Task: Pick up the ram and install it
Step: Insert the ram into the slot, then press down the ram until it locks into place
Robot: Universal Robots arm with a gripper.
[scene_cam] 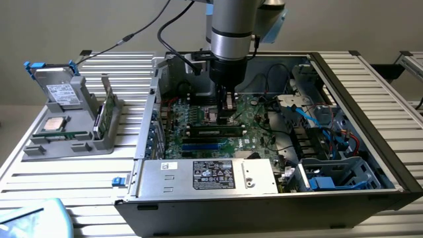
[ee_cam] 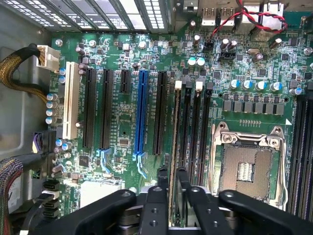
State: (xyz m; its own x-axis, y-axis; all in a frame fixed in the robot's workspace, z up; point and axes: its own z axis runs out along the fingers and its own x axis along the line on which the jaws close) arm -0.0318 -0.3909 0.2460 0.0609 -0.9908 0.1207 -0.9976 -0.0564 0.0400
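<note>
Your fingers (ee_cam: 171, 183) sit closed in narrowly on the ram (ee_cam: 173, 147), a thin stick standing on edge in a memory slot on the motherboard (ee_cam: 122, 122); the two black fingertips (ee_cam: 162, 178) flank its near end with almost no gap showing.

Just beside the fingers on one side lie three more black memory slots (ee_cam: 195, 132), then the open metal processor socket (ee_cam: 249, 166). On the other side stands a row of long expansion slots, one of them blue (ee_cam: 142, 115) and one white (ee_cam: 70, 100), so there is little open room either way across the board. Beyond the fingers, past the far end of the ram, are small capacitors and the rear ports with a red and black wire pair (ee_cam: 249, 22).

The exterior view shows what the wrist camera cannot: your arm (scene_cam: 231, 29) reaches straight down into an open computer case (scene_cam: 264, 198), whose walls ring the board. Nearest that camera is the silver power supply (scene_cam: 205, 176); blue cables and drive bays (scene_cam: 330, 173) crowd the exterior view's right. Outside the case, on the exterior view's left, a grey holder (scene_cam: 73, 129) on the slatted tabletop (scene_cam: 66, 173) carries a hard drive (scene_cam: 56, 91), a square processor chip (scene_cam: 54, 124) and another upright green stick (scene_cam: 106, 111).
</note>
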